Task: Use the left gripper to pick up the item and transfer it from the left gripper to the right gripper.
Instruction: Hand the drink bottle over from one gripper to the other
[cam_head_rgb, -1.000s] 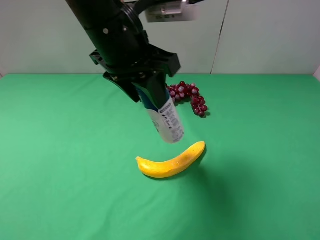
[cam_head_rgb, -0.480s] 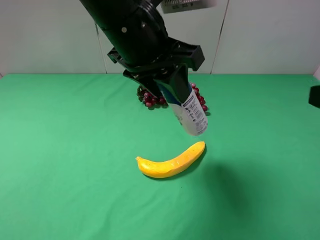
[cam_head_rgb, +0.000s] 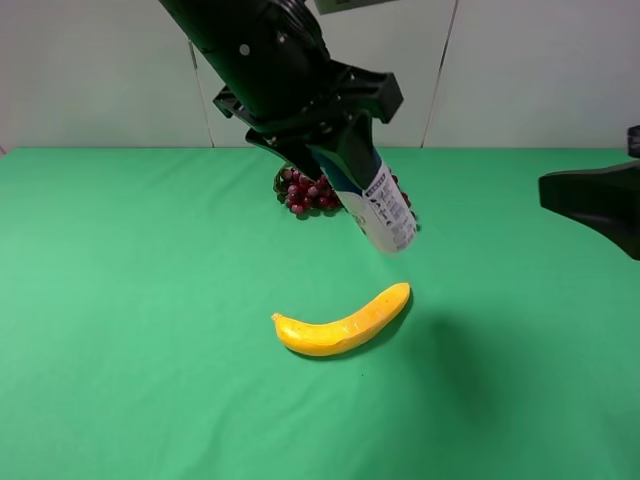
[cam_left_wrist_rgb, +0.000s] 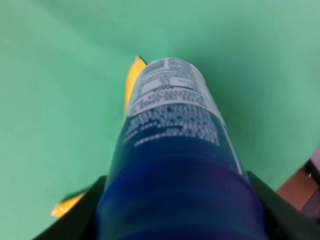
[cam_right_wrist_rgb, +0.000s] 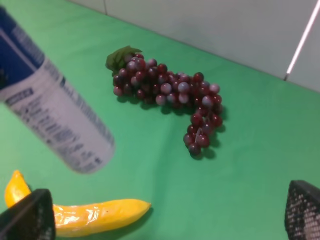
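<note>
Bottle, tilted in mid-air at upper centre of frame above banana, pinched by left gripper fingers; right gripper at right edge, fingers spread, empty.

The worktop is bright green all over. The banana in the lower middle is yellow. The grapes near the top middle are dark red, with a green leaf. The bottle is dark blue on its upper part and white lower down, with tiny dark writing. The left claw and the right claw are black. The wall is pale grey.
</note>
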